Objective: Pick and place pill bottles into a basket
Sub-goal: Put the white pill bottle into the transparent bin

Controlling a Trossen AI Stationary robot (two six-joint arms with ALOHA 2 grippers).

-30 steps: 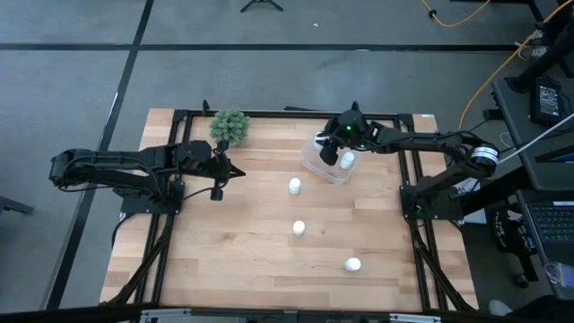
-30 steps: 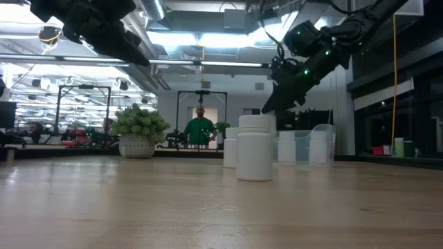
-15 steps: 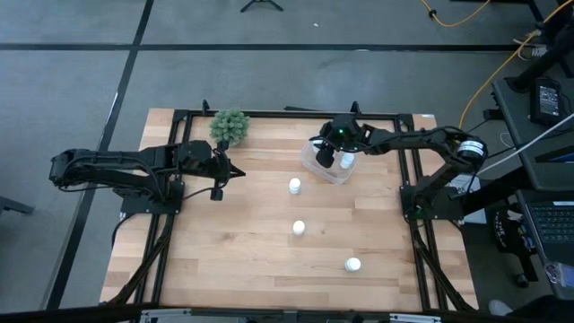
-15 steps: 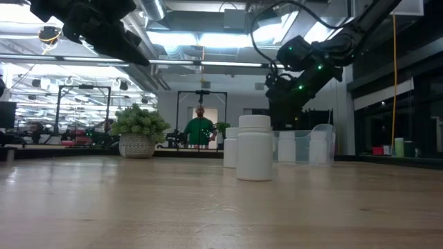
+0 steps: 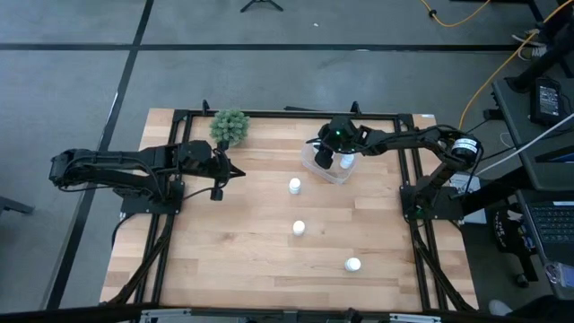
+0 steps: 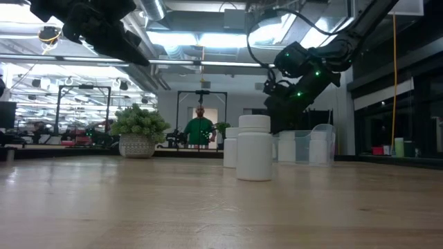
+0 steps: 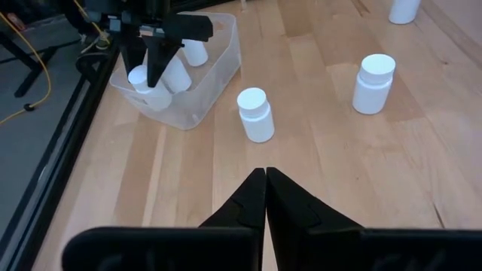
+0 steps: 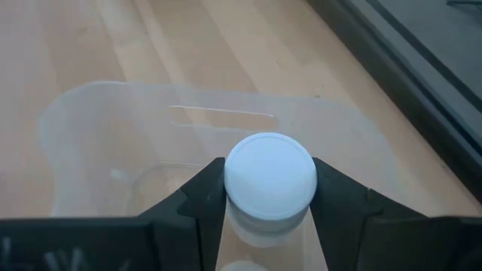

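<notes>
Upper right in the high view, the right gripper [image 8: 269, 197] pinches a pill bottle [image 8: 270, 178] by its cap over the basket [image 8: 113, 120]. Light, rigid, slippery plastic; grip below the cap. The left gripper [image 7: 265, 178] waits, pressed together.

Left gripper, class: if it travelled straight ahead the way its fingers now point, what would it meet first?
Probably the nearest loose pill bottle on the table, standing almost dead ahead of the shut left gripper. Depth is unclear, so it might slip just past it toward the basket.

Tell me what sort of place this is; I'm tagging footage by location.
Probably a robotics lab or workshop: a wooden table in a black metal frame, exposed ceiling lights, and an orange cable across the grey floor.
</notes>
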